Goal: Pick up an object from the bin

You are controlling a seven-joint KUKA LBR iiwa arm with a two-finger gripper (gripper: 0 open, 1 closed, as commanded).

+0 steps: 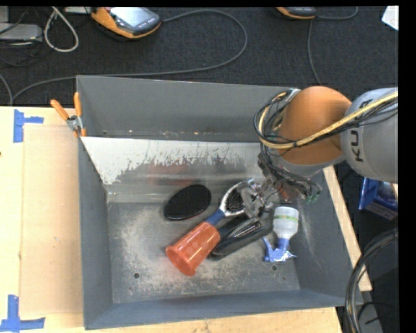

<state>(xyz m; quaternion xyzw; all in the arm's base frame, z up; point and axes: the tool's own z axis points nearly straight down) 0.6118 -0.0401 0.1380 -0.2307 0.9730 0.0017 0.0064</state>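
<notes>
My hand (259, 197) hangs low in the bin's (162, 123) right half, over what looks like a white-rimmed brush (232, 199) beside the white bottle (285, 222), probably because this cluster offers edges to grip, though I cannot tell how open it is.

Up top we've got a dark floor (195, 55), nearly black, running the full width behind the bin (195, 104). A pale grey cable (63, 36) loops at the far left, and a grey cable curves across the middle. An orange-and-grey handheld device (127, 19) lies on the floor at the upper left, a second orange shape (296, 11) just peeks in at the top edge, and something white (390, 16) sits in the top right corner. Down the right side there's a blue object (374, 195) and a thick black cable loop (364, 273). Light is bright and even, leaving a pale sheen on the bin's back wall.
</notes>
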